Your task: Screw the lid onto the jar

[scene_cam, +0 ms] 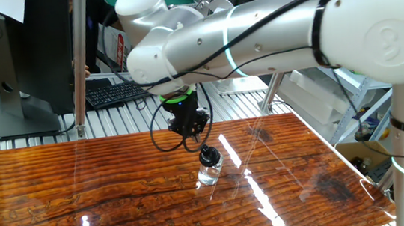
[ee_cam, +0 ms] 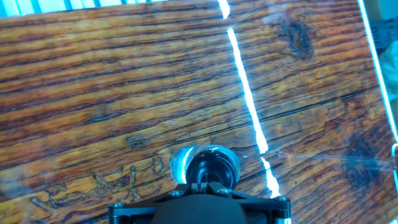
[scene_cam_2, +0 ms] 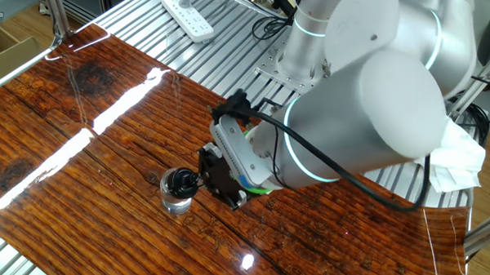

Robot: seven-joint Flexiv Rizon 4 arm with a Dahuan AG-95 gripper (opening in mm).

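Observation:
The small clear jar stands upright on the wooden table, with the dark round lid on its mouth. My gripper leans down from the upper left, its tips some way above the lid. In the other fixed view the gripper sits just right of the lid and the jar. In the hand view the fingers are pressed together above the lid, and the jar's glass rim shows around it. The jaws stand shut, not around the lid.
A keyboard and a monitor stand lie beyond the table's far edge. A white power strip lies on the metal slats. White cloth sits by the arm's base. The table's right edge is near.

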